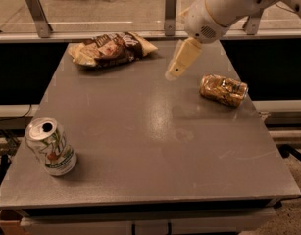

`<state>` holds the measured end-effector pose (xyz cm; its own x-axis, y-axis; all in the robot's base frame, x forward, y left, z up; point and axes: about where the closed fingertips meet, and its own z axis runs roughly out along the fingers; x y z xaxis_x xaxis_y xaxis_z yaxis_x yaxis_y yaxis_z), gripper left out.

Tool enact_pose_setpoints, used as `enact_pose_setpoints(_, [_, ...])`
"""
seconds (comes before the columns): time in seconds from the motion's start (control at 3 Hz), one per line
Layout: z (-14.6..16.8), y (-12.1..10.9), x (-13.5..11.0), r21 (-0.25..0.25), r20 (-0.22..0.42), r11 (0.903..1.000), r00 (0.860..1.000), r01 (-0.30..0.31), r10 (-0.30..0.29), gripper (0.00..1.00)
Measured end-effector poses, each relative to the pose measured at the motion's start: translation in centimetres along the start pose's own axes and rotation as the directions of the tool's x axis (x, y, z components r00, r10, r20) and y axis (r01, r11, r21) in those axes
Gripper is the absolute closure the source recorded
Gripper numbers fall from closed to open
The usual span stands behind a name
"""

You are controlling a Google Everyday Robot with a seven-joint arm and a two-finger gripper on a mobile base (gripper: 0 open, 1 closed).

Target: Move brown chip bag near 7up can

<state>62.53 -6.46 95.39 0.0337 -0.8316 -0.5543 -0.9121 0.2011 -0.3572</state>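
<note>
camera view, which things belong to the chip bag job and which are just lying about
For the job:
brown chip bag, far left of the table
7up can, near left corner
gripper, in the air between the bag and the packet, touching neither

Lying about:
golden-brown packet, right side

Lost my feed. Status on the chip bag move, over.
Gripper hovering right of brown chip bag, not touching. Bag at far edge, 7up can front-left, apart. Golden packet off right, clear of path.
</note>
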Motion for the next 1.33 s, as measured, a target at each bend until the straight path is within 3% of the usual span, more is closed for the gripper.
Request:
enact_pose_setpoints(0.67, [7.4,-5.5,-2.8,0.082,0.123,0.9960,0.992,-0.035,0.025,0.00])
enact_pose_setpoints(1.0, [11.5,-8.2,-4.4,0.087,0.209,0.9934,0.976,-0.076,0.056,0.00])
enact_pose_setpoints(1.33, [15.4,-8.8,-6.0,0.044,0.268,0.9918,0.958,-0.120,0.104,0.00])
